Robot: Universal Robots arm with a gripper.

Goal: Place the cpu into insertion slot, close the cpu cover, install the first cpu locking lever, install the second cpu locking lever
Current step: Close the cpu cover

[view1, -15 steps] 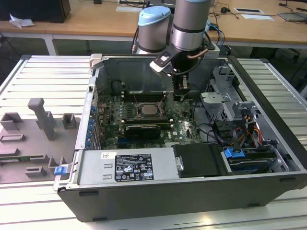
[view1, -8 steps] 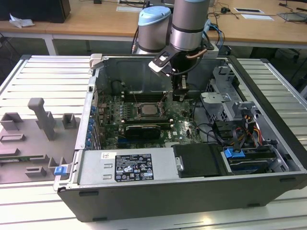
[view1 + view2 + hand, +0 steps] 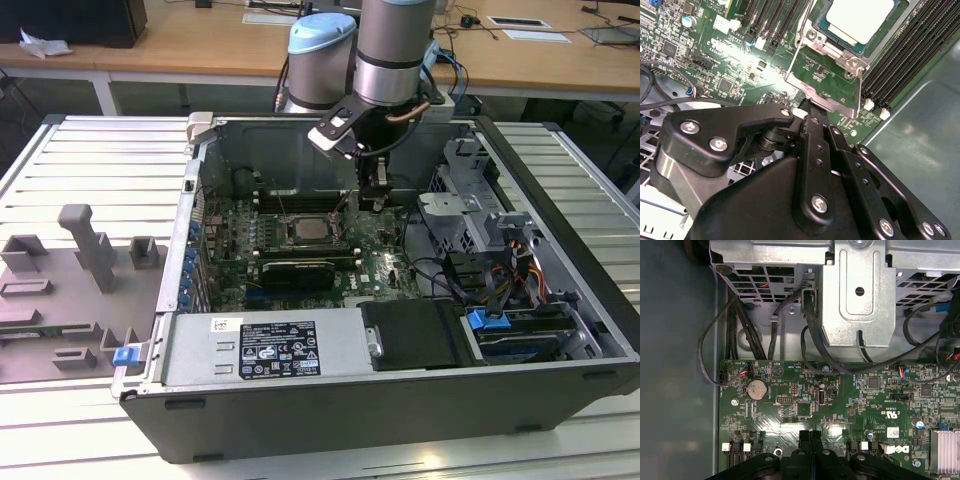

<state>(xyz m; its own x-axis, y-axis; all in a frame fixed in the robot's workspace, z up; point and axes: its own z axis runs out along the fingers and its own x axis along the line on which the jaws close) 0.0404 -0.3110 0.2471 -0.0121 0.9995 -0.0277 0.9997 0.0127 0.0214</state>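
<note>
In the exterior view an open computer case (image 3: 300, 430) lies on its side on a slatted metal table (image 3: 80, 150), with grey plastic fixtures (image 3: 90, 250) on the exterior view's left. The power supply (image 3: 200, 350) along the case's near edge carries a black label (image 3: 278, 350) crowded with white print too small to make out. The arm reaches down into the case, and the claw (image 3: 376, 200) hangs just beside the insertion slot (image 3: 284, 238), on the exterior view's right of it; the cpu (image 3: 305, 229) lies flat in the slot, pale top showing. The drive cage (image 3: 470, 200) crowds the exterior view's right, while the room above the motherboard (image 3: 385, 262) is open. In the second wrist view the cpu (image 3: 860, 17) sits in the insertion slot (image 3: 832, 49), and the cpu cover (image 3: 830, 102) stands tilted up off it, green motherboard (image 3: 725, 50) showing through its square opening. The claw (image 3: 810, 106) has its fingers drawn together, tips touching the cover's free edge; whether they pinch it I cannot tell. Long black memory slots (image 3: 905, 55) run just beside the socket. In the first wrist view the claw (image 3: 810, 434), fingers together with a thin seam between them, hovers over the motherboard (image 3: 805, 405), which bears white printed lettering, a coin cell battery (image 3: 757, 388) and a finned heatsink (image 3: 945, 450); black cables (image 3: 740, 335) loop from the board to the drive cage (image 3: 855, 300).
</note>
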